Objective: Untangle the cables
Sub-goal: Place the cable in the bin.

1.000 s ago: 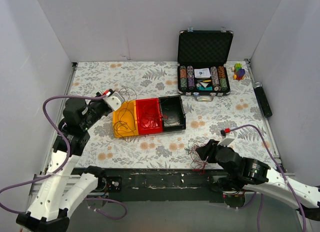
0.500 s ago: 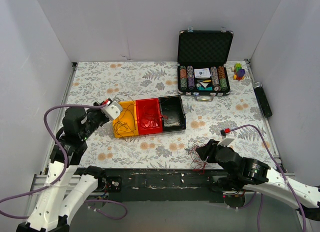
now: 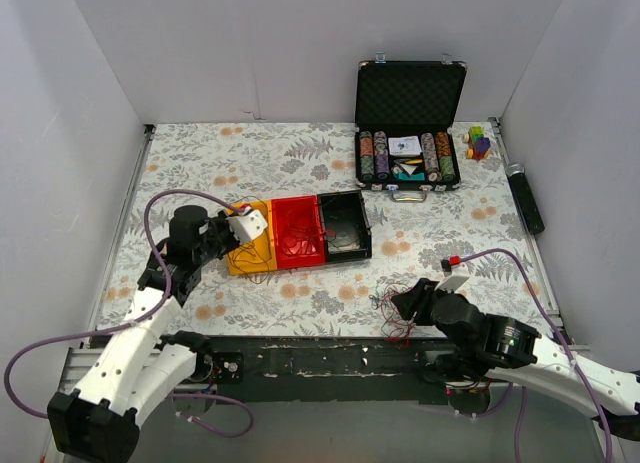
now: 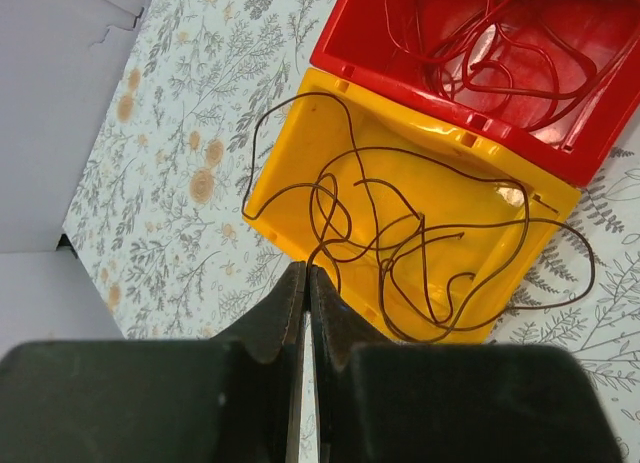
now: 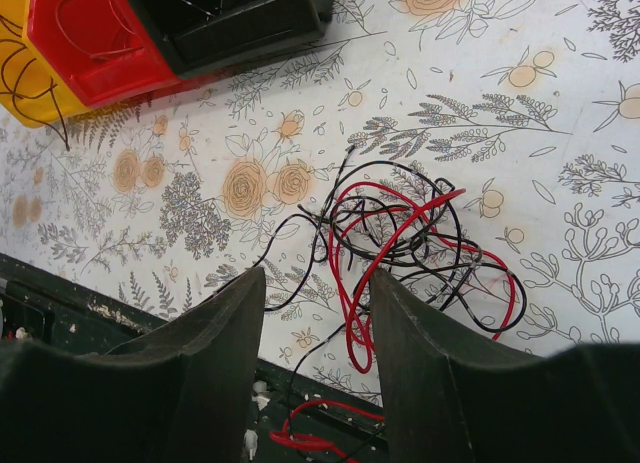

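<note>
A tangle of red and black cables [image 5: 410,238] lies on the floral table at its near edge, small in the top view [image 3: 390,318]; some strands hang over the edge. My right gripper [image 5: 318,283] is open just above and in front of it, also seen from above [image 3: 402,303]. A dark brown cable [image 4: 400,233] lies looped in the yellow tray [image 4: 320,143], spilling over its rim. My left gripper [image 4: 305,271] is shut at the tray's left edge, near the far corner, with the brown cable's end at its tips; it shows in the top view [image 3: 237,245]. A red cable [image 4: 500,53] lies in the red tray [image 4: 440,108].
Yellow [image 3: 255,255], red [image 3: 297,233] and black [image 3: 345,223] trays stand in a row mid-table. An open black case of poker chips [image 3: 408,153] stands at the back right, with a small coloured toy [image 3: 479,141] and a black cylinder [image 3: 527,198] beside it. White walls surround the table.
My left arm has come down, bringing its gripper lower at the yellow tray's left edge, near the far corner. The right arm and the tangle have not moved.
</note>
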`<state>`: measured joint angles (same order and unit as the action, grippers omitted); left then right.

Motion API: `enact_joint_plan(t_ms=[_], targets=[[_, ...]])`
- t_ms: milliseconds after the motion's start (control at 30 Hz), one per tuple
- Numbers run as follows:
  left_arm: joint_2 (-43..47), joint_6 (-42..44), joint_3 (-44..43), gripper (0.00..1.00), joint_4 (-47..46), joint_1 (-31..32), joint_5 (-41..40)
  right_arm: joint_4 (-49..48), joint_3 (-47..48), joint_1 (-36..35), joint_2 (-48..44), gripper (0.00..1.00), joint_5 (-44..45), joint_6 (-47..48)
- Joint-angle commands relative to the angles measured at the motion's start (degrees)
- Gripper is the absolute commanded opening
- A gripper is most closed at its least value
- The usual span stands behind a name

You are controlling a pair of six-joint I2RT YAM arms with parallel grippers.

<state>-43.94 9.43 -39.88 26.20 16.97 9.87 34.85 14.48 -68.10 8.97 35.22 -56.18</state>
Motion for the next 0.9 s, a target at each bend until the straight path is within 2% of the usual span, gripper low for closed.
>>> enact_joint_plan(t_ms=[0,233,567,833,867], targets=[[-4.12,0.85,0.85,0.00,-8.43,-0.36,2.17,-0.84,1.08,-0.02,-0.53,0.54,1.60,-0.59],[-11.59,1.73,2.26,0.00,-14.50,-0.27,4.02,-0.66,1.07,0.07,-0.71,0.54,2.04,-1.03],[-18.28,3.66,5.69,0.00,-14.51,-0.01,6.57,0.30,1.25,-0.02,-1.32,0.54,2.57,-1.91],[-24.17,1.39,5.43,0.00,-17.23,0.17,6.04,0.39,1.17,0.07,-1.50,0.54,2.75,-2.00],[-24.61,1.12,4.73,0.06,-16.53,0.08,6.39,0.39,1.16,0.07,-1.50,0.54,2.83,-2.09]])
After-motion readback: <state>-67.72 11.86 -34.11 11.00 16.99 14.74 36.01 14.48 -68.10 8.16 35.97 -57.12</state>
